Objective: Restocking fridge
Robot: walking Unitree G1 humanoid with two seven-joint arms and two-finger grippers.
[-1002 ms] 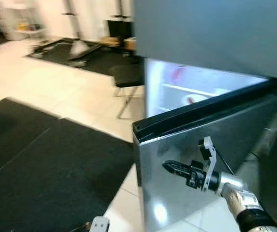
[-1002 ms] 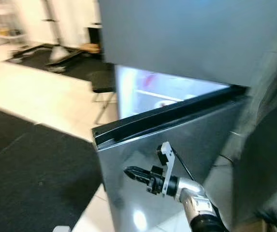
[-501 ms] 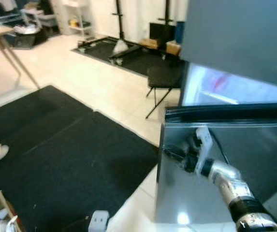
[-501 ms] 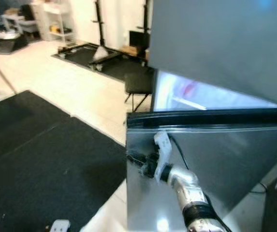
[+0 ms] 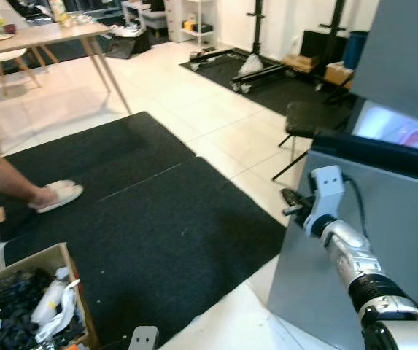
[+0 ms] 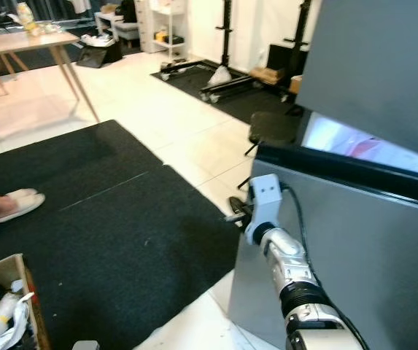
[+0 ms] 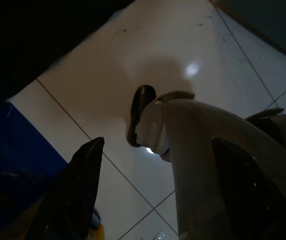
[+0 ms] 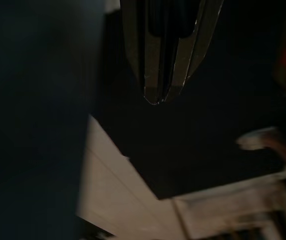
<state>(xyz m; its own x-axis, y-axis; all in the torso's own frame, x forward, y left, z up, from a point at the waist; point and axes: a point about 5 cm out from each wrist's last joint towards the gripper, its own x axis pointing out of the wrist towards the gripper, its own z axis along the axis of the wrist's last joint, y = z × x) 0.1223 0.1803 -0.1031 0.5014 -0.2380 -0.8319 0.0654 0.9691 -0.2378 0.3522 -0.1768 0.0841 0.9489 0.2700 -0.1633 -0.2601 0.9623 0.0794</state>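
The fridge (image 5: 405, 51) stands at the right, its lit inside (image 5: 398, 125) glowing above the top of the steel lower door (image 5: 384, 248), which stands ajar. My right gripper (image 5: 289, 202) is at the door's outer left edge, about level with its upper part. Its fingers (image 8: 157, 75) are shut with nothing between them. Whether they touch the door I cannot tell. My left gripper (image 7: 157, 141) hangs low and open above white floor tiles, looking at my own leg (image 7: 197, 150).
Black mats (image 5: 157, 219) cover the floor in front of the fridge. A cardboard box (image 5: 26, 306) of bottles and clutter sits near left. A person's slippered foot (image 5: 55, 195) is at the left. A wooden table (image 5: 41, 33) and a black stool (image 5: 314, 117) stand behind.
The camera has swung left, bringing the mats, box and person into view. My right gripper has gone from the door's front face to its left edge.
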